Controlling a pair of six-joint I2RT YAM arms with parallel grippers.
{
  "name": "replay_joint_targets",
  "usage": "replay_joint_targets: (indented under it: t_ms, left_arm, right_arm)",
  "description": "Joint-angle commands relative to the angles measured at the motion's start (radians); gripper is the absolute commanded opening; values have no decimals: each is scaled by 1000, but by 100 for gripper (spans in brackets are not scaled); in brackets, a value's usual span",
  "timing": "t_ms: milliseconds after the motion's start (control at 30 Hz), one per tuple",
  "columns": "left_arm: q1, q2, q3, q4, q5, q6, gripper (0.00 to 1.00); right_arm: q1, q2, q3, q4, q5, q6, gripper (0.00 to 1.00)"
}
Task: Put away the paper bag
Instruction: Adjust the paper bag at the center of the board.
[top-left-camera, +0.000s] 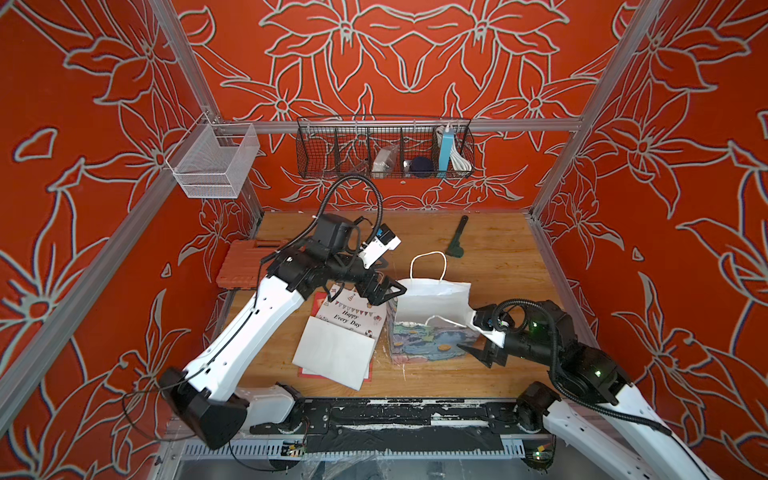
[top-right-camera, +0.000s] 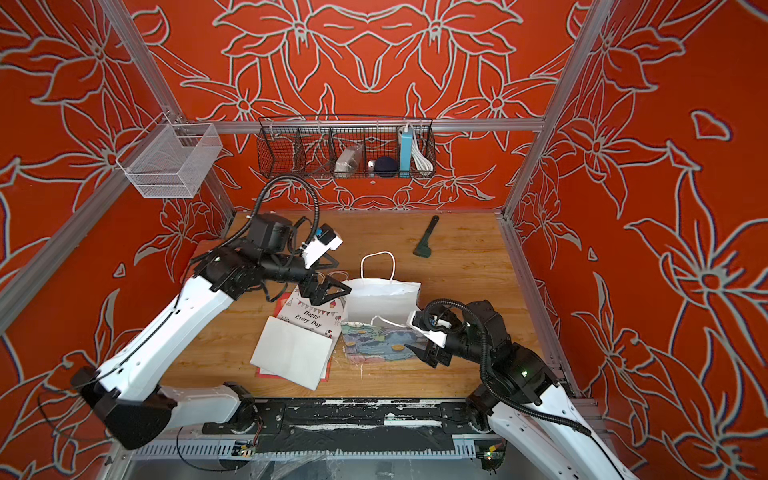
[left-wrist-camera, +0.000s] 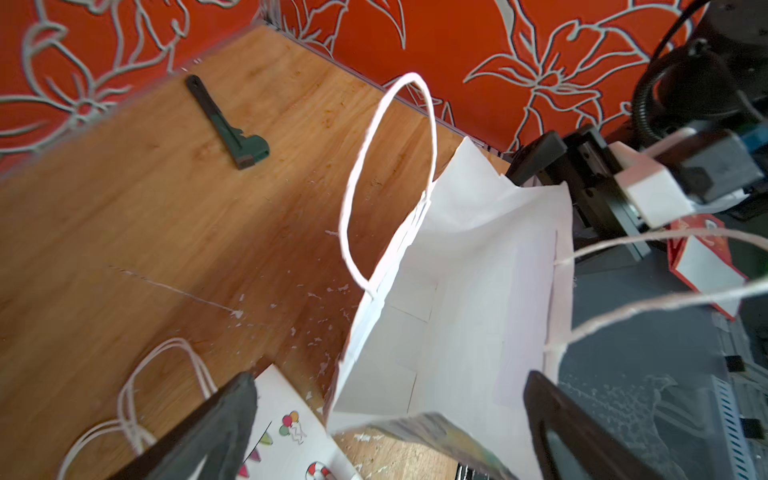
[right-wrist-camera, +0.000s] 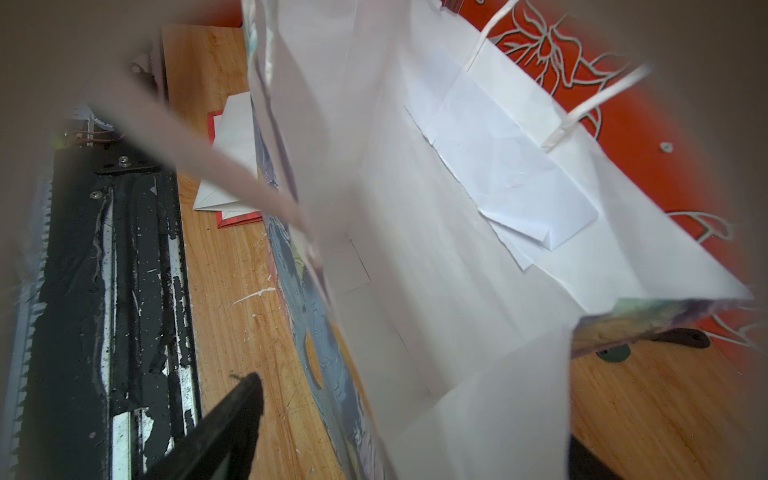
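Near the middle of the bench (top-left-camera: 498, 257) we see the paper bag (top-left-camera: 432, 303) standing upright, mouth open. At its 9 o'clock corner our left claw (top-left-camera: 388, 293) has the jaws wide apart; at its 4 o'clock side our right claw (top-left-camera: 473, 353) is also apart, a bag wall between its jaws.

Left arm (top-left-camera: 257, 320), right arm (top-left-camera: 582, 365) bent inward; both jaws wide.

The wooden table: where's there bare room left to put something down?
Bare wood lies behind the standing paper bag, around the dark tool up to the right wall, and in a strip between the bag and the front rail. The left half is crowded: orange crate, flat bags.
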Motion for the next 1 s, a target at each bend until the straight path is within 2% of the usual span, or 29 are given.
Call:
replay_joint_targets:
  t_ms: [0,67,167,233,300,367,467,600,767,967]
  left_arm:
    - [11,-125,-77,18,-132,-8,99]
    - [11,-205,-142,30,-165,-28,99]
    - [11,-334,-285,67,-142,-31,99]
    - [10,-410,-418,131,-30,-10,99]
    - [7,-482,-565,239,143,-2,99]
    - [-11,-526,-667,354,216,-22,99]
    - [-42,-513,-734,443,158,-38,99]
    - [-90,-404,-738,482,96,-14,99]
    - [-128,-333,-793,638,26,-92,96]
    - [-143,-294,-858,792,-42,-138,86]
  right_arm:
    - [-3,-15,-32,74,-31,43,84]
    - [-3,-18,-46,91,-37,65,83]
    - [-3,-30,-73,122,-29,92,81]
    - [-3,-35,-87,140,-18,102,80]
    - [-2,-34,-92,148,-11,104,79]
    - [-3,-30,-93,145,-5,102,78]
    - [-3,-33,-105,151,-5,102,77]
    - [-2,-57,-121,163,-8,107,77]
    - [-3,-97,-137,170,-14,124,77]
    - [-3,-104,-150,186,-33,133,77]
